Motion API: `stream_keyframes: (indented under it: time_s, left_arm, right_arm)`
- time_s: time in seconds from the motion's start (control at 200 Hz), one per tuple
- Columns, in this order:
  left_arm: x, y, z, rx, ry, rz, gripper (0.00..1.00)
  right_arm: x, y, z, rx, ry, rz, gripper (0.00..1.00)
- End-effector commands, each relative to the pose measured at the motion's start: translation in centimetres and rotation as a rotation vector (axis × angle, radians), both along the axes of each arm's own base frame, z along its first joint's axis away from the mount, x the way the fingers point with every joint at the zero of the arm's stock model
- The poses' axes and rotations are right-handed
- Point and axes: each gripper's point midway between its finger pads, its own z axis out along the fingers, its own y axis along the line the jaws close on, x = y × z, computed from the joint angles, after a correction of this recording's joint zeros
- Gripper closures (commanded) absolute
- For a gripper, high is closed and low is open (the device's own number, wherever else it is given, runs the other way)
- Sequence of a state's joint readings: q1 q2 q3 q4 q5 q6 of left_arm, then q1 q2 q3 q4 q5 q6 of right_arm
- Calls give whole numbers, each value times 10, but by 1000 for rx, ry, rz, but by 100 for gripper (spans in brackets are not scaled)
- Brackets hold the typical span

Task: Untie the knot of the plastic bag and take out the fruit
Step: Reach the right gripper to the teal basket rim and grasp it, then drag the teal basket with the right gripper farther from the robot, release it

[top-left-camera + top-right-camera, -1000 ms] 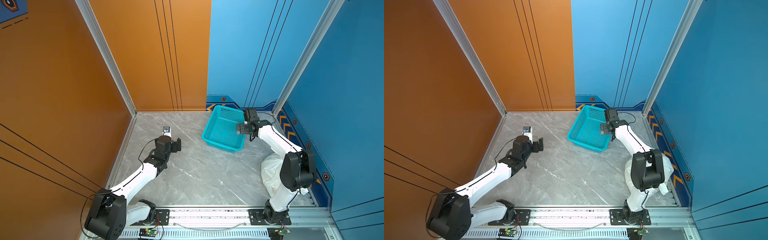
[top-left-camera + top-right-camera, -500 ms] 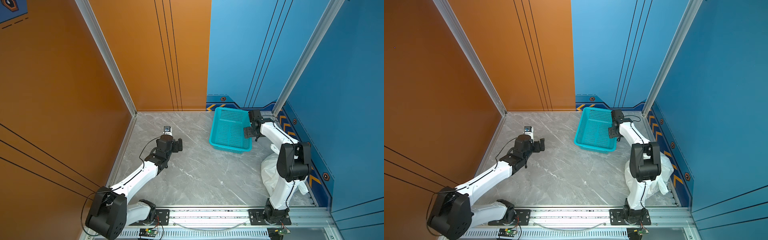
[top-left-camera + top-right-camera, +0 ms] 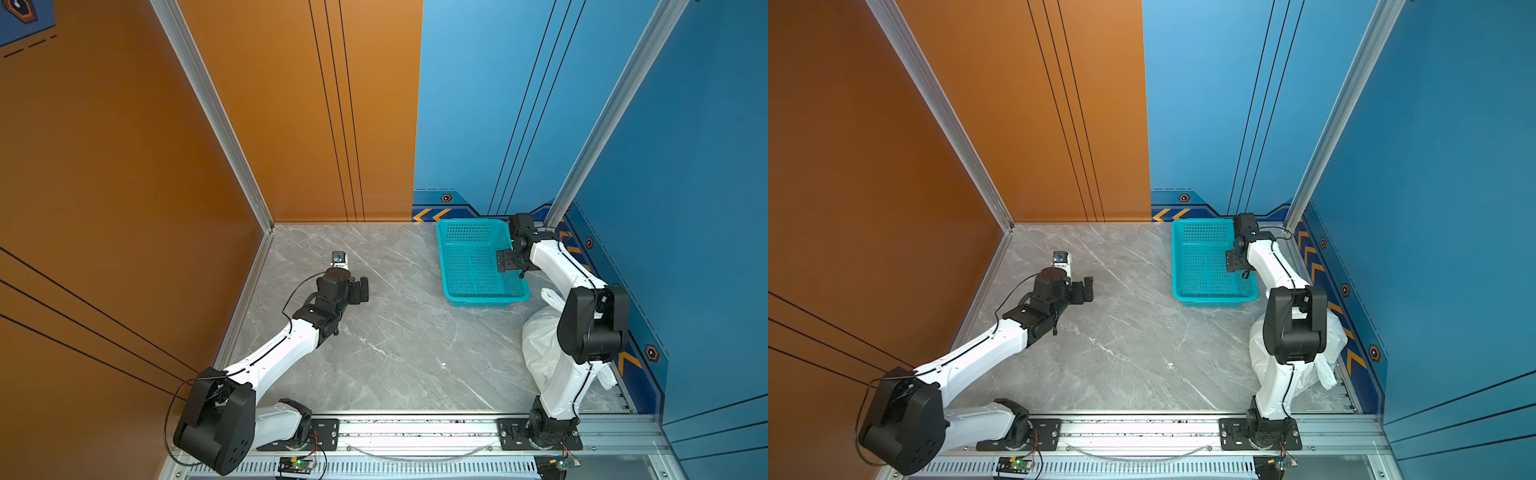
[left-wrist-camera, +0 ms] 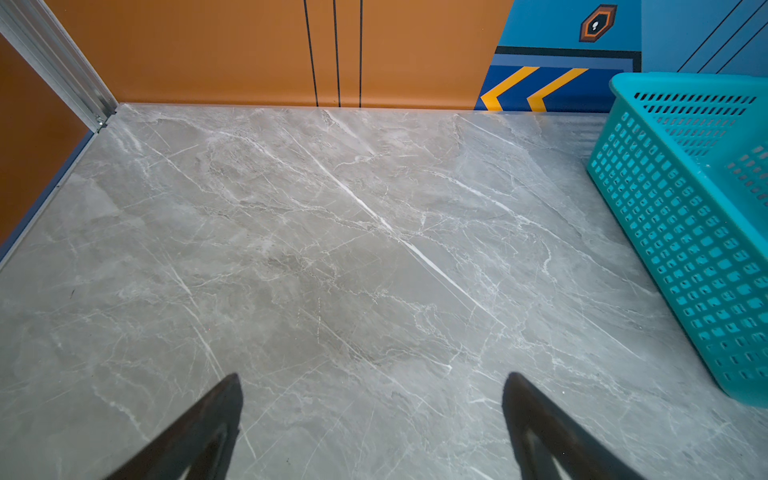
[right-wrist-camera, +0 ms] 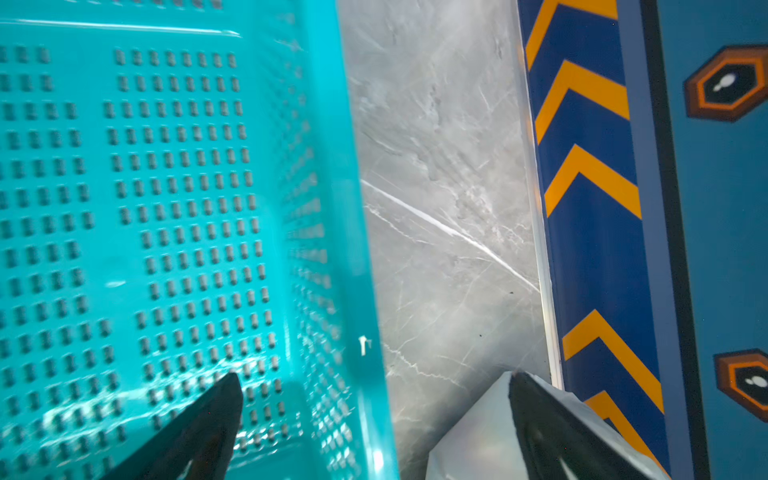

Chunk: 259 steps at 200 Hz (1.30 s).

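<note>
Base-side of R end effector: plastic bag

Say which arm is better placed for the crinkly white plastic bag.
Right, probably: the crinkly white plastic bag lies by that arm's base, the open right pincer nearby at the teal perforated basket. The left pincer is far across.

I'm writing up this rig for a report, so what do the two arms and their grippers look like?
The left arm and right arm match: white tubular links between bulky rounded black joint housings, with thin black cables looping outside. The left gripper and right gripper are black, with dark, tapered, pointed fingers.
</note>
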<state>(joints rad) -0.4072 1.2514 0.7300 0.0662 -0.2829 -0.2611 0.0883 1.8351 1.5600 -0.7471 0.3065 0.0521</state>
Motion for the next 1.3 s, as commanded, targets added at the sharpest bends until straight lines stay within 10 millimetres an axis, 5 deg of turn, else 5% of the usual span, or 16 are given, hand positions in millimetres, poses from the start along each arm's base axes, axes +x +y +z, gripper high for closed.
stream_keyframes:
  time_s: [0.0,0.15,0.31,0.516,0.696,0.821,0.896,1.292]
  left_arm:
    - [1,-7,4,-33,13,-7,2]
    - [0,-16,-3,-72,40,-29,2]
    - [2,-30,-8,-135,63,-73,2]
    - [2,-40,-9,-164,68,-101,2]
    - [-1,-40,-13,-162,76,-101,2]
    - [-1,-38,-16,-157,80,-90,2]
    - [0,-37,-17,-154,84,-83,2]
    - [3,-35,-16,-145,84,-66,2]
  right_arm:
    - [-11,35,42,50,-65,54,0]
    - [-17,97,48,154,-85,151,0]
    - [-11,168,30,244,-44,267,0]
    - [5,205,5,230,-22,299,11]
    - [10,213,-23,169,21,303,26]
    - [17,217,-20,176,5,304,36]
    - [18,216,-39,160,42,299,43]
    - [24,194,-43,149,51,260,84]
